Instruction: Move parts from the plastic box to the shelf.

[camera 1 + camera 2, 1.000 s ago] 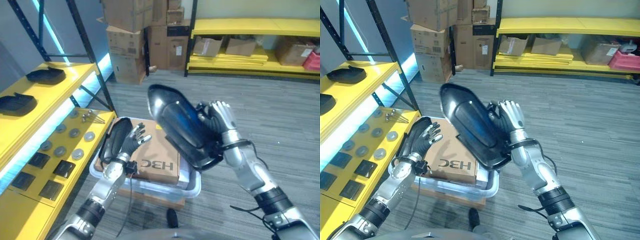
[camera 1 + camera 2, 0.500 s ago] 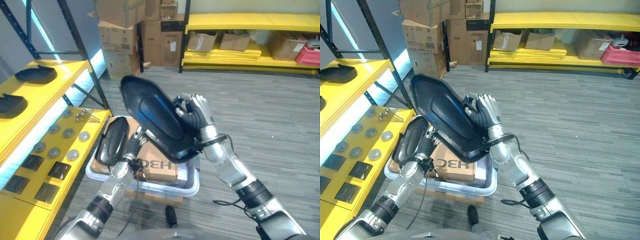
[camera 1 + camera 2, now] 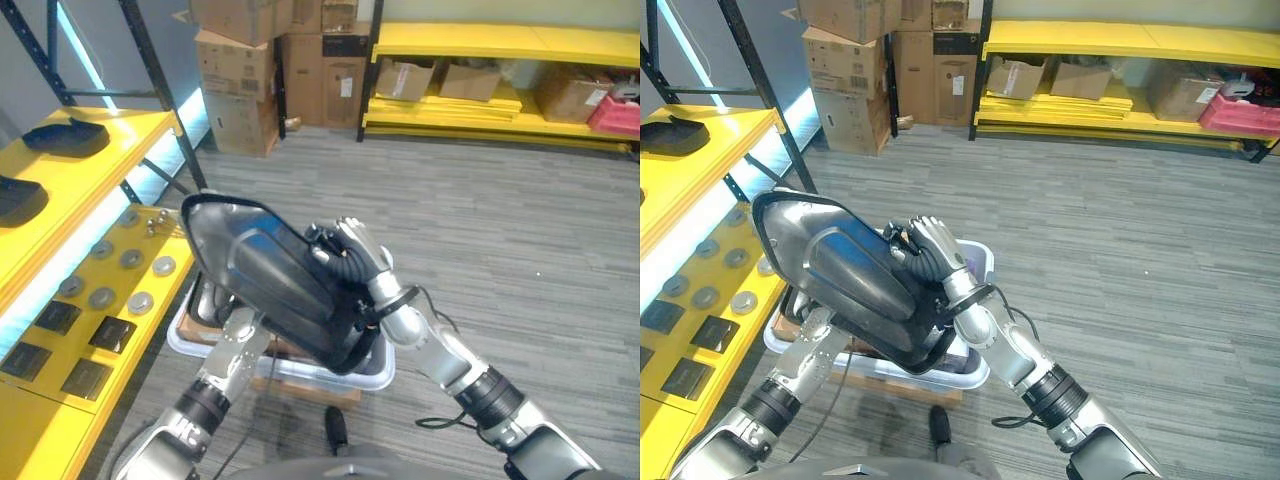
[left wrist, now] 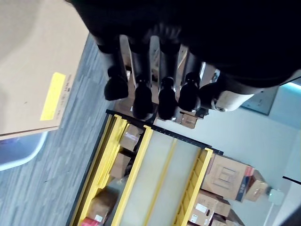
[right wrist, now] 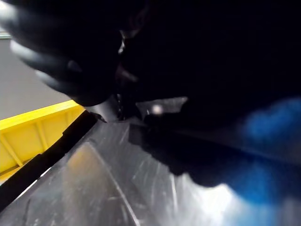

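Note:
A large glossy black moulded part [image 3: 280, 290] hangs tilted over the clear plastic box [image 3: 372, 374], and my right hand [image 3: 352, 252] is shut on its far edge. In the right wrist view the same part [image 5: 141, 188] lies right against the camera. The part hides most of the box and my left hand in the eye views. In the left wrist view my left hand [image 4: 150, 92] has its fingers straight in a row under a black mass, with a brown cardboard carton [image 4: 33, 61] past them. The yellow shelf [image 3: 70, 195] stands to the left.
On the shelf's upper level lie two black parts [image 3: 62, 138] [image 3: 15, 198]. Its lower level carries several round discs [image 3: 130, 262] and dark square plates [image 3: 112, 335]. Stacked cardboard boxes [image 3: 250, 70] and another yellow rack [image 3: 500, 45] stand at the back across grey floor.
My right hand has swung the large black part down and to the left, so that it now covers the left hand and the box. The camera has shifted too.

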`<state>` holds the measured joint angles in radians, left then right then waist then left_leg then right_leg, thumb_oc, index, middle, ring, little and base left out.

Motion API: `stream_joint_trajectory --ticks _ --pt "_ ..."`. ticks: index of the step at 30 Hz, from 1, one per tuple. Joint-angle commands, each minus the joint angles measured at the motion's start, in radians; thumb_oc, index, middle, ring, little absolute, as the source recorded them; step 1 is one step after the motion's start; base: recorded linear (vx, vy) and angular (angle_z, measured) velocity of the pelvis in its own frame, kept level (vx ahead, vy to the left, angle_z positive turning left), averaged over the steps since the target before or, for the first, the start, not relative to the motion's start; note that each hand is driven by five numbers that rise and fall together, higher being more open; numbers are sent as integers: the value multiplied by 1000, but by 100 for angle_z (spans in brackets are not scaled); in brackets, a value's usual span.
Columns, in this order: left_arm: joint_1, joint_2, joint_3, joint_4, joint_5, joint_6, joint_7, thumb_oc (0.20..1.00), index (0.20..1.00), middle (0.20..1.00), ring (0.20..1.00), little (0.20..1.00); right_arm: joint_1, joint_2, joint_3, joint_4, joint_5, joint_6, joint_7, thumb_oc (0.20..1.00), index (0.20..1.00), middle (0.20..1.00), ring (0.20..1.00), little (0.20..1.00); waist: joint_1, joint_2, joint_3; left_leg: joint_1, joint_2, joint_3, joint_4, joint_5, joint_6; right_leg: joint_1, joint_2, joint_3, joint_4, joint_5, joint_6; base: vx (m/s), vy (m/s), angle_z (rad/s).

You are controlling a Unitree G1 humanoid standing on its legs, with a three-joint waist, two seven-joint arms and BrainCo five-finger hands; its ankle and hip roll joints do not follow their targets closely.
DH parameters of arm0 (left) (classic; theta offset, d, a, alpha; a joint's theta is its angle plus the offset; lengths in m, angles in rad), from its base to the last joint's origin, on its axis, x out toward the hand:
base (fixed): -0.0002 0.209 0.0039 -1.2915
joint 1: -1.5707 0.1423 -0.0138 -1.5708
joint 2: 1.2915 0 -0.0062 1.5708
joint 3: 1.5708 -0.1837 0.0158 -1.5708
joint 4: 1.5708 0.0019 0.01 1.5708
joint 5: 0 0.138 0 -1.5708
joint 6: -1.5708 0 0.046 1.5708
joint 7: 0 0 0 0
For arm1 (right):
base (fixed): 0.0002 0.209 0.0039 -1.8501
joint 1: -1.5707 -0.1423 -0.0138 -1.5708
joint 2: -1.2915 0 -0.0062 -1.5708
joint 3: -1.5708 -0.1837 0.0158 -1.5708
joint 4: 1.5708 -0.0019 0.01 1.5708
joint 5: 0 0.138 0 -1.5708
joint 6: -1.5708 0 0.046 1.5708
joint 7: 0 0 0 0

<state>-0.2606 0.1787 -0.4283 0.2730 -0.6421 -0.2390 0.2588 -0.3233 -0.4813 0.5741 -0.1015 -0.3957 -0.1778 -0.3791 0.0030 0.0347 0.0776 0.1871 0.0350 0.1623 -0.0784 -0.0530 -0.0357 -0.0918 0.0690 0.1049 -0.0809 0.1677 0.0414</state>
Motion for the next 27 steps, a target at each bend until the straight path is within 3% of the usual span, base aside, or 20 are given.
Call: stream_joint_trajectory --ticks 1,4,5,7,9,10,12,14,18,19,22,24,27 --pt "-29 33 31 -44 67 -92 17 200 200 200 200 200 -18 31 -75 -78 66 -70 -23 200 200 200 200 200 24 -15 -30 -40 8 -48 63 -69 -24 120 -46 -2 193 -348 113 -19 -66 18" --pt "71 103 119 -164 139 -107 30 200 200 200 200 200 -15 28 -81 -103 128 -98 25 200 200 200 200 200 69 -13 -6 -71 8 -85 96 -69 -29 108 -52 -22 213 -358 104 -34 -100 19" --pt "72 103 120 -166 139 -106 31 200 200 200 200 200 -15 29 -81 -102 129 -98 25 200 200 200 200 200 67 -14 -7 -73 8 -87 98 -70 -29 108 -53 -23 214 -359 104 -80 -104 40" --pt "147 130 188 -234 182 -112 43 200 200 200 200 200 -18 34 -81 -115 187 -114 65 200 200 200 200 200 122 -14 21 -111 9 -148 106 -48 -40 96 -63 -55 218 -364 93 -80 -85 65" --pt "167 135 205 -253 192 -110 43 200 200 200 200 200 -16 37 -84 -115 200 -116 75 200 200 200 200 200 127 -16 25 -124 8 -172 107 -44 -44 94 -69 -74 222 -368 90 -80 -70 77" --pt "187 148 224 -273 228 -111 41 200 200 200 200 200 -11 38 -104 -115 225 -129 82 200 200 200 200 200 151 -21 42 -175 6 -222 120 -21 -60 82 -86 -128 231 -375 87 -93 -83 103" --pt "192 147 230 -278 240 -114 37 200 200 200 200 200 -6 35 -114 -110 235 -129 85 200 200 200 200 200 148 -24 44 -194 7 -229 126 -25 -64 84 -96 -158 237 -390 86 -52 -46 153" --pt "199 147 236 -289 258 -122 24 200 200 200 200 200 2 20 -133 -101 244 -125 100 200 200 200 200 200 136 -26 48 -220 28 -159 137 -19 -63 95 -117 -217 243 -403 86 5 8 167" --pt "219 154 245 -314 276 -128 0 200 200 200 200 200 24 14 -175 -85 263 -128 103 200 200 200 200 200 123 -14 43 -232 107 101 119 22 -74 136 -169 -379 214 -386 95 25 83 205" --pt "217 161 243 -311 287 -127 2 200 200 200 200 200 31 21 -190 -82 274 -130 103 200 200 200 200 200 125 -6 39 -225 130 193 106 41 -80 162 -190 -452 195 -375 106 44 105 243" --pt "210 174 243 -319 300 -121 5 200 200 200 200 200 34 28 -200 -82 277 -131 101 200 200 200 200 200 126 0 32 -223 133 235 98 46 -81 190 -211 -509 176 -363 117 77 132 198" --pt "223 186 246 -324 332 -114 10 200 200 200 200 200 40 33 -206 -95 261 -129 103 200 200 200 200 200 125 6 19 -224 106 217 105 32 -73 222 -241 -534 170 -357 132 226 242 91" --pt "220 198 244 -324 344 -110 2 200 200 200 200 200 34 38 -203 -111 230 -125 104 200 200 200 200 200 128 1 4 -211 36 171 120 -25 -50 253 -334 -537 221 -339 150 257 305 77"
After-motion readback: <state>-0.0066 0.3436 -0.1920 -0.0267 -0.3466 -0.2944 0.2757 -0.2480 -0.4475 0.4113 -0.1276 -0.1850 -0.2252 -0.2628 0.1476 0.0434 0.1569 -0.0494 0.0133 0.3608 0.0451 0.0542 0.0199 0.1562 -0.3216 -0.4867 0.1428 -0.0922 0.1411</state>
